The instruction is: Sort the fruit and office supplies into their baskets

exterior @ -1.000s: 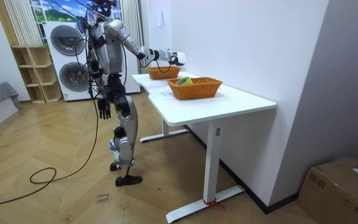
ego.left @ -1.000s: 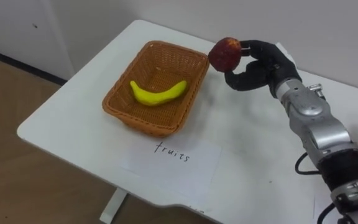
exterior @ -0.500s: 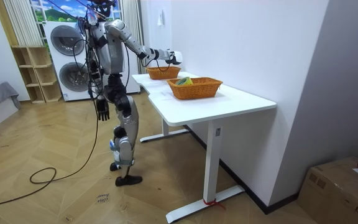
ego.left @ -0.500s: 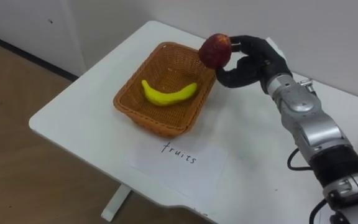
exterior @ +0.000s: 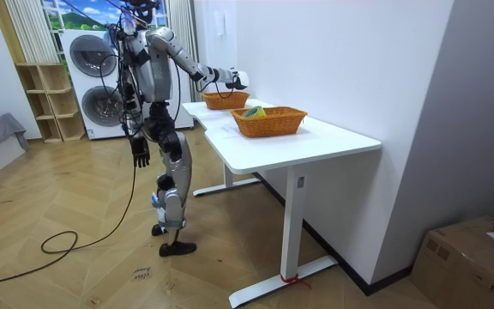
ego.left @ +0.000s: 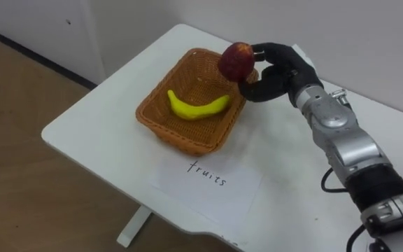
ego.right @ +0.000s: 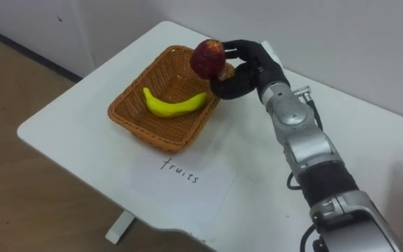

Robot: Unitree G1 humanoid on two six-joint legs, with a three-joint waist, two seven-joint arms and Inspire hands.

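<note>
A red apple (ego.left: 236, 60) is pinched in my right hand (ego.left: 275, 72), held in the air just above the far right rim of the wicker fruit basket (ego.left: 161, 123). A yellow banana (ego.left: 196, 106) lies inside that basket. The same apple (ego.right: 208, 57), right hand (ego.right: 245, 71), basket (ego.right: 133, 122) and banana (ego.right: 174, 103) show in the right eye view. In the room view I stand at the table's end with my right hand (exterior: 235, 81) stretched over the far basket (exterior: 225, 100). My left hand (exterior: 140, 154) hangs at my side.
A paper label (ego.left: 208, 178) with handwriting lies on the white table (ego.left: 96, 119) in front of the basket. A second wicker basket (exterior: 268, 122) with some items stands nearer the room camera. The table's left and front edges drop to wooden floor.
My right hand has carried the apple leftward, from beside the basket to above its far right rim. The eye view has shifted, so the basket sits further right in the picture.
</note>
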